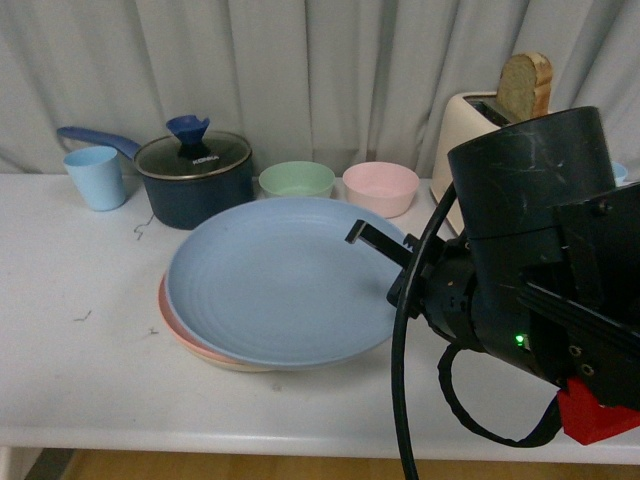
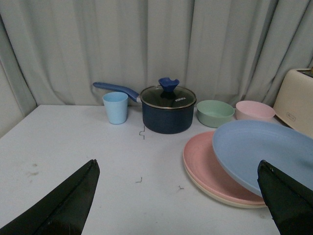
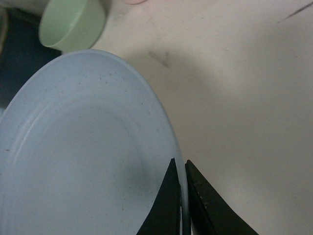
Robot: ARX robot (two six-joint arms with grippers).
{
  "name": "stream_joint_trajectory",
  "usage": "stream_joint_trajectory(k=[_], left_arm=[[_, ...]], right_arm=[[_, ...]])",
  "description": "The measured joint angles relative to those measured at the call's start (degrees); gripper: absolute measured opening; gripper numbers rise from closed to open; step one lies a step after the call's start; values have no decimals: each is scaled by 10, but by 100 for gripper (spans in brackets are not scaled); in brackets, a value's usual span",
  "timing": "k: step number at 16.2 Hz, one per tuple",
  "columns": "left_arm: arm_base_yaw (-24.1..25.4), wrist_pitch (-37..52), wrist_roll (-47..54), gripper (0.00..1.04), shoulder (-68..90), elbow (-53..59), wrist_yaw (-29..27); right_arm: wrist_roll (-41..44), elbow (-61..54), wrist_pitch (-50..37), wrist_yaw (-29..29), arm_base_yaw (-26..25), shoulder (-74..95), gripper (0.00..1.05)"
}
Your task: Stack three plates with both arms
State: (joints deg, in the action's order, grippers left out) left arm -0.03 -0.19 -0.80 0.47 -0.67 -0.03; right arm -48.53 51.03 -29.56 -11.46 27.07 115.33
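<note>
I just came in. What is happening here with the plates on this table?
The robot is stacking plates. Its right tool is shut on the rim of the blue plate. That plate sits over the pink plate and the beige plate, a little off centre and seemingly tilted. The pink plate lies on the beige one. The left tool is open, holds nothing and hangs above the table.
</note>
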Motion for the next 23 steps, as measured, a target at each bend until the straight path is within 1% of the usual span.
stream_joint_trajectory(k=[2, 8, 14, 17, 18, 20, 23], left_arm=[[0, 0, 0, 98, 0, 0, 0], [0, 0, 0, 98, 0, 0, 0], [0, 0, 0, 98, 0, 0, 0], [0, 0, 0, 98, 0, 0, 0], [0, 0, 0, 98, 0, 0, 0], [0, 0, 0, 98, 0, 0, 0], [0, 0, 0, 98, 0, 0, 0]], right_arm=[[-2, 41, 50, -25, 3, 27, 3], [-30, 127, 134, -35, 23, 62, 3], [-38, 179, 177, -47, 22, 100, 3], [-37, 225, 201, -33, 23, 131, 3], [-33, 232, 202, -29, 27, 135, 5], [-31, 233, 207, -34, 30, 135, 26], [-31, 219, 188, -35, 30, 130, 59]])
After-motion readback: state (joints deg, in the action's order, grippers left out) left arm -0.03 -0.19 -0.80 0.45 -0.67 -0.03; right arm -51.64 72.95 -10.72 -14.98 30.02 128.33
